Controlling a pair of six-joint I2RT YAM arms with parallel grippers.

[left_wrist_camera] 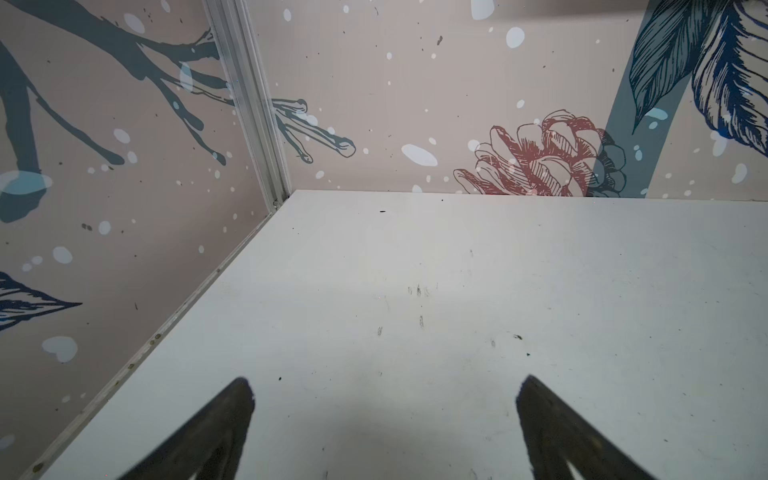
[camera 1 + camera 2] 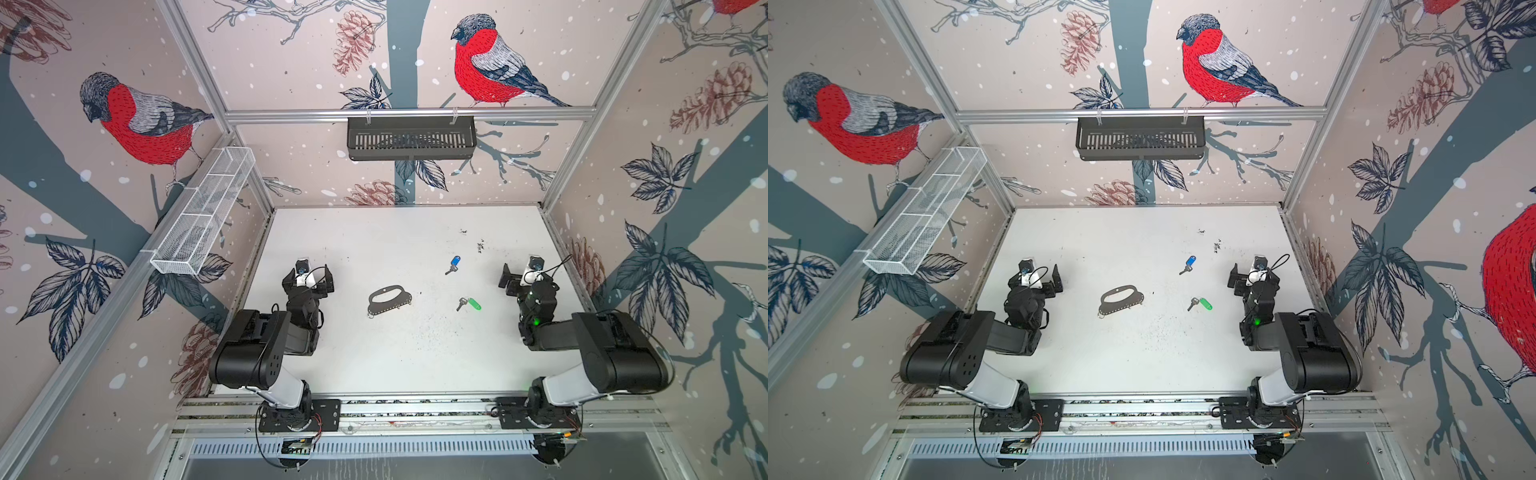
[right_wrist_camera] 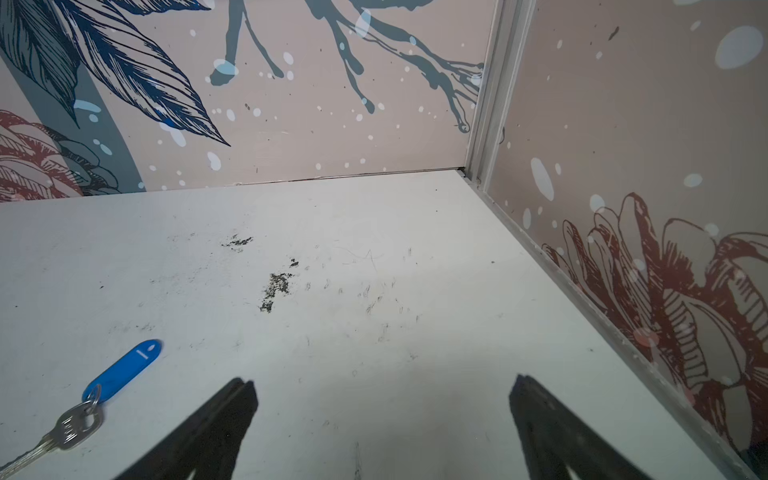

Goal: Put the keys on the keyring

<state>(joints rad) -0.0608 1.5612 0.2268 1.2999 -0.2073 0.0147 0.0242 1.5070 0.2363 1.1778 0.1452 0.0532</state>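
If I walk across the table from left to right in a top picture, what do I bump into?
Left arm's fingers → keyring → blue-tag key → green-tag key → right arm's fingers.

black arms, white lower links, small green light, dark fingers

A white wire-mesh tray hangs high on the side wall, beyond the left claw; dark scuffs mark the white surface just ahead of the right claw; a black slotted basket hangs well beyond both.
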